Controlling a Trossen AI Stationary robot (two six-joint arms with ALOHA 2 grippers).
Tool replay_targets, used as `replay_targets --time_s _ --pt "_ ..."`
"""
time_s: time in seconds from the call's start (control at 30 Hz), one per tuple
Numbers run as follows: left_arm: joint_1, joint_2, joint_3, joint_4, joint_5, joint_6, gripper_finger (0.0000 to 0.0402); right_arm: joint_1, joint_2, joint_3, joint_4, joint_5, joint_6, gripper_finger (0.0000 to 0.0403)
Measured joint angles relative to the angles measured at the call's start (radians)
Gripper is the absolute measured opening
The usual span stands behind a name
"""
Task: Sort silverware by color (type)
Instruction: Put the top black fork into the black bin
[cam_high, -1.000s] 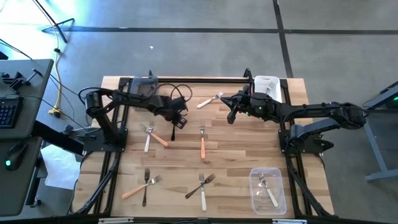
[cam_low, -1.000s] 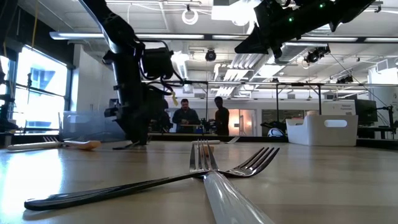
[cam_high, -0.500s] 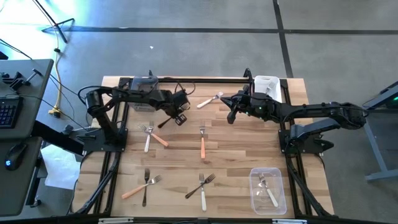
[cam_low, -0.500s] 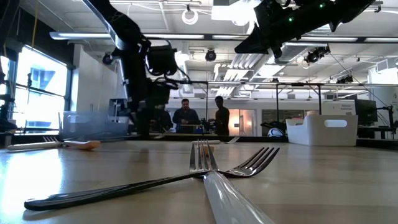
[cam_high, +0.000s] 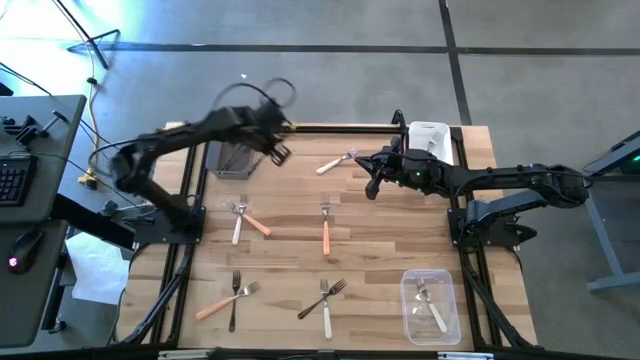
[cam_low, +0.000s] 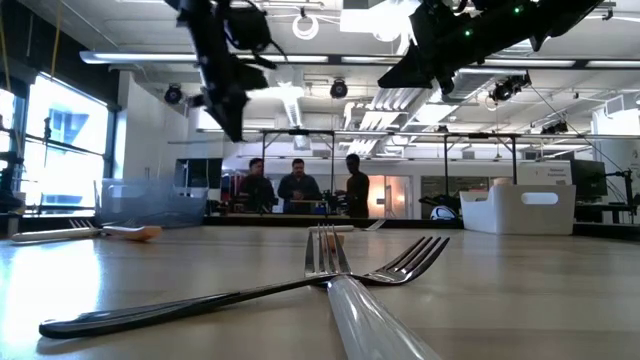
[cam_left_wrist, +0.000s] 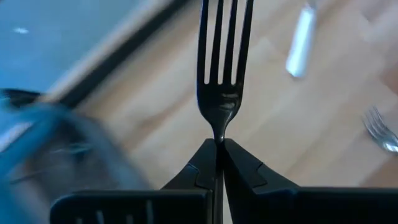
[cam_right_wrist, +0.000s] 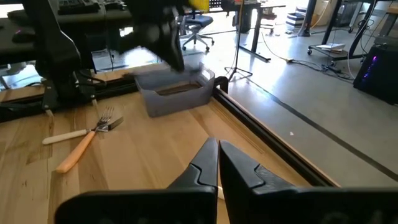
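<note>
**Observer:** High view first. How much of the sorting is done?

**Me:** Not much, by my judgement. The clear bin (cam_high: 429, 305) at about five o'clock on the table (cam_high: 400, 240) holds at least one white-handled fork (cam_high: 431, 308), and the grey bin (cam_high: 232, 156) at eleven o'clock has something dark in it that I can't make out. The white bin (cam_high: 430, 137) at one o'clock I can only partly see into.

**Observer:** And what are you carrying?

**Me:** My left gripper (cam_left_wrist: 219, 148) is pinching a dark fork (cam_left_wrist: 222, 59) by its neck, tines pointing away from my wrist. I'm up off the wood at about eleven o'clock, right beside the grey bin, so I judge this one is headed there.

**Observer:** Your other arm?

**Me:** My right gripper (cam_high: 373, 187) waits near one o'clock, fingers pressed together on nothing.

**Observer:** What's left?

**Me:** Plenty. A white-handled fork lying loose (cam_high: 336, 162) sits at twelve o'clock. A crossed white and orange pair (cam_high: 243, 218) lies at nine, an orange-handled fork (cam_high: 326, 231) at centre, an orange and dark pair (cam_high: 229, 299) at seven, and a dark and white pair (cam_high: 326, 300) at six. That makes eight on the wood, all colours mixed.
</note>
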Motion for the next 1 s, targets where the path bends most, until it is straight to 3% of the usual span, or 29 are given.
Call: replay_targets --time_s 0.3,0.6,0.77,1.0 --pt "0.190 -0.211 -0.168 0.044 -0.057 0.078 0.0004 -0.001 0.000 0.000 0.006 0.000 0.003 0.0000" --pt "0.327 -0.219 -0.348 0.296 -0.039 0.208 0.0003 0.000 0.000 0.000 0.010 0.000 0.003 0.0000" --pt "0.389 -0.219 -0.401 0.314 0.005 0.219 0.0003 0.000 0.000 0.000 0.010 0.000 0.003 0.0000" --pt "0.395 -0.219 -0.474 0.331 0.015 0.254 0.0003 0.000 0.000 0.000 0.010 0.000 0.003 0.0000"
